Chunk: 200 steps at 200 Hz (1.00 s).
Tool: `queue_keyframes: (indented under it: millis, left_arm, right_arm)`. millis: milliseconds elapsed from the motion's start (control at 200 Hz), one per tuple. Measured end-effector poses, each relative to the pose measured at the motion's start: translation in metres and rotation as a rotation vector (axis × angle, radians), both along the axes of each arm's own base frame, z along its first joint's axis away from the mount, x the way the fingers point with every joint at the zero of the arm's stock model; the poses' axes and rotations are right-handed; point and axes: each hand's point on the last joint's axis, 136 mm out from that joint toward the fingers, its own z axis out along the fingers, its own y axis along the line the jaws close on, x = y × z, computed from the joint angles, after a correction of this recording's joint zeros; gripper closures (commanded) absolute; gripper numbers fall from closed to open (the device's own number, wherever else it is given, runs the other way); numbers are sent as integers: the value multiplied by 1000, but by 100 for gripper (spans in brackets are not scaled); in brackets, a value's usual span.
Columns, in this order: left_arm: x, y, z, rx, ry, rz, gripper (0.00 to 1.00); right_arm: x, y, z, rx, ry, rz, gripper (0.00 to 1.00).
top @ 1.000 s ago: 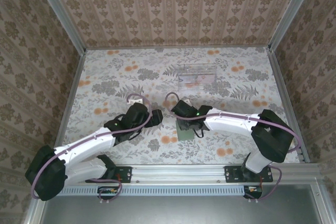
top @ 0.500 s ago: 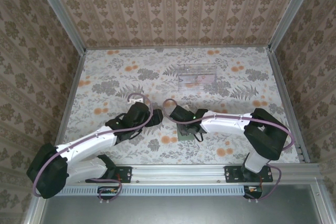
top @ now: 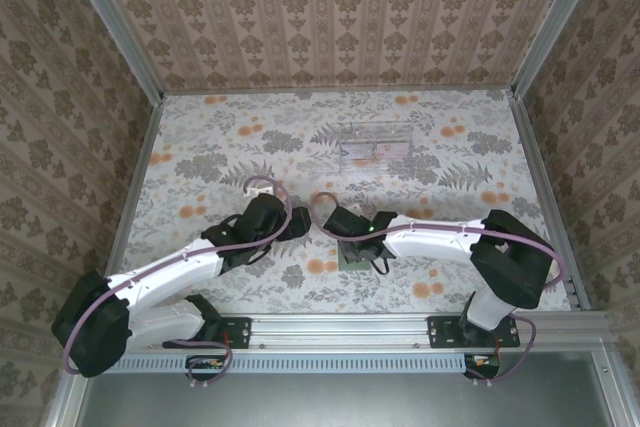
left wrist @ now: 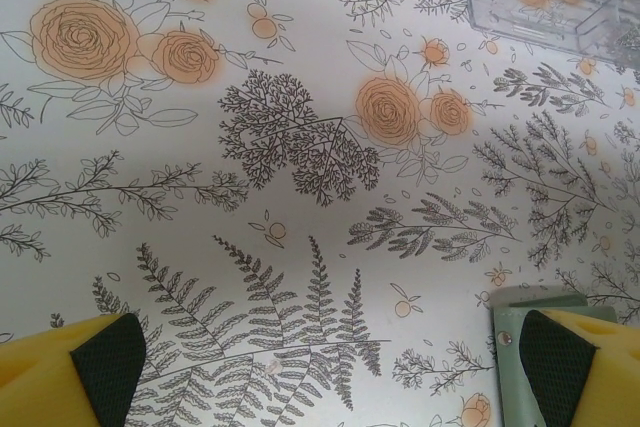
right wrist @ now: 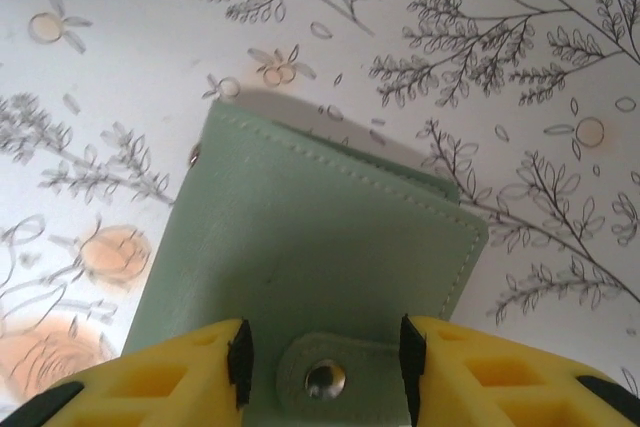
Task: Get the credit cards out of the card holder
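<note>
card holder: sage-green card holder (right wrist: pixel 300 287) lies closed and flat on the floral bench (top: pixel 230 137), near edge, centre, snap tab fastened

right gripper: right gripper (right wrist: pixel 322 367) directly over the holder; its jaws sit either side of the snap tab (right wrist: pixel 335 372), partly parted; whether they pinch it, cannot tell

left gripper: left gripper (left wrist: pixel 330 372) at the holder's 9 o'clock, jaws released wide, grasping nothing; holder corner beside its right finger

clear tray: clear tray (top: pixel 378 145) at 12 o'clock, well apart

step: opening the holder; no cards visible yet

next: judged, pop the snap and lift the flap while the left steadies the body
</note>
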Motion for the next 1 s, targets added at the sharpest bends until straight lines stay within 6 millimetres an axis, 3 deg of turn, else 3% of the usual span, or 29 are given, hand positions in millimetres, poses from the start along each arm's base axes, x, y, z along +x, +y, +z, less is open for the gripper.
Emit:
queue_keyframes:
  millis: [225,515,1000]
  left_arm:
    - [-1,2,-2,9,8,1,0]
    - [-2,2,-2,9,9,1,0]
    - [-2,2,-3,13,13,1,0]
  right_arm:
    - [-7,-5,7,-3,4,-2,54]
    - [-11,-11,-8,-39,28,-4,53]
    - [-2,3,3,-17,6,3,55]
